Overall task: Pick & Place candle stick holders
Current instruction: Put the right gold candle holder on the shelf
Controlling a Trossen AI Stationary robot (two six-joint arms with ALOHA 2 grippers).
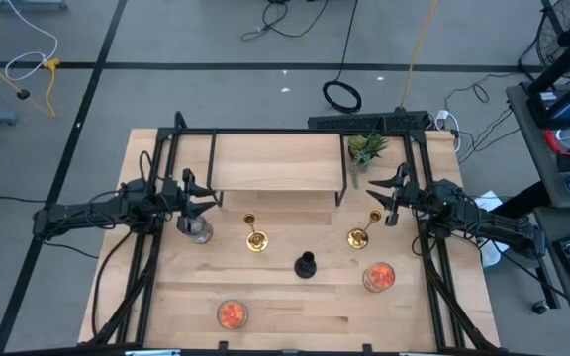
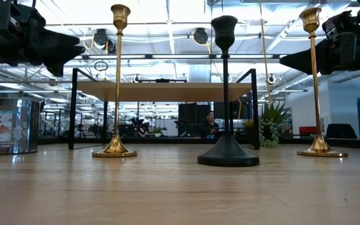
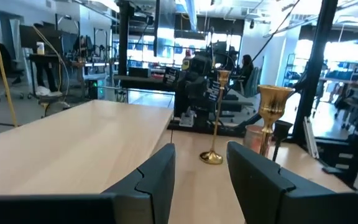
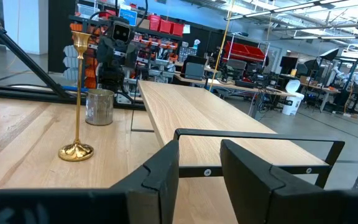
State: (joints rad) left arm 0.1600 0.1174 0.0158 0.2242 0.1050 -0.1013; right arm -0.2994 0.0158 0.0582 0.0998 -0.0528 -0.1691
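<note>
Two slim gold candlesticks stand upright on their round bases on the wooden table, one left of centre [image 1: 254, 237] [image 2: 115, 81] and one right of centre [image 1: 361, 234] [image 2: 316, 81]. A shorter black one [image 1: 306, 264] [image 2: 225, 94] stands between them, nearer the front edge. My left gripper [image 1: 206, 195] [image 3: 197, 180] is open and empty, raised at the table's left, pointing right. My right gripper [image 1: 379, 196] [image 4: 199, 174] is open and empty, raised at the table's right, pointing left, just beyond the right gold candlestick.
A raised wooden shelf on a black frame [image 1: 277, 163] spans the table's far half. A small green plant [image 1: 364, 148] stands at its right end. A silver cup [image 1: 198, 229] stands under my left gripper. Two glass jars with orange contents [image 1: 231, 313] [image 1: 379, 277] stand near the front.
</note>
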